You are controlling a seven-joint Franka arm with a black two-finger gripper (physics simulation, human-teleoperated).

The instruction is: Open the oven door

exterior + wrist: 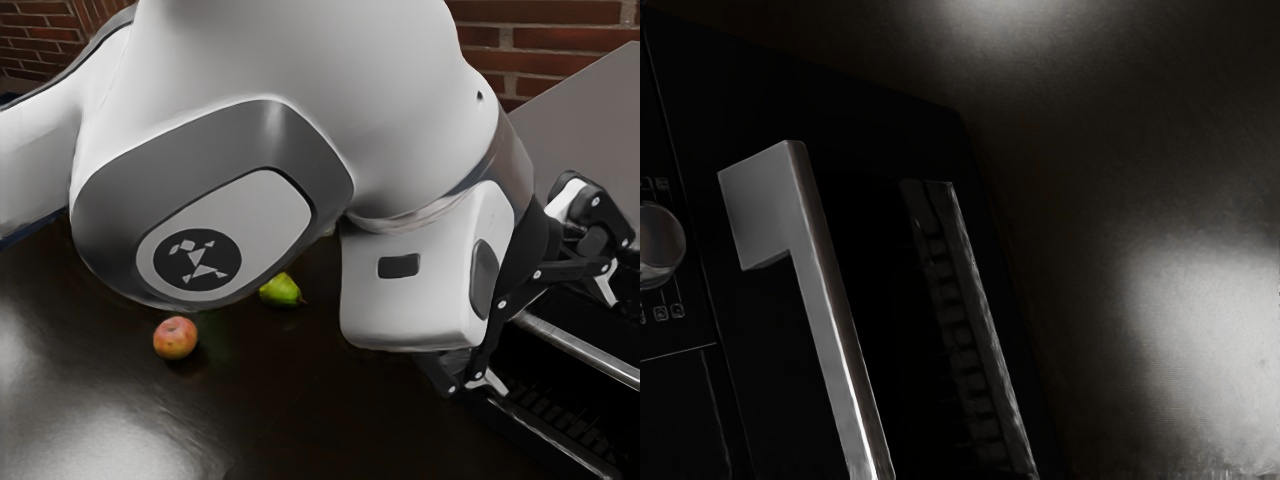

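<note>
Lining up with the handle (578,351): bar running in between the jaws as seen from the exterior view, long axis slanting down toward that view's right; spread of the jaws set across the bar rather than along it.
Jaws: wide apart, one to each side of the bar's line, clamped on nothing; depth of the bar between them, and any touch, impossible to tell.
Arm (400,90): coming in from the exterior view's left, arched high over the bench (80,390), wrist bent, jaws reaching out toward the oven.
Oven door (875,145): apparently shut, handle standing off its front; knob (658,245) on the panel alongside, near one end of the handle.
Fruit: apple (176,338) and pear (281,290) on the bench, apart from the oven, no part in the job.
Next move: probably a little further onto the bar, then closing across it and pulling away from the oven front.
Risk: closing too shallow and slipping off, or knocking the door with one jaw.
</note>
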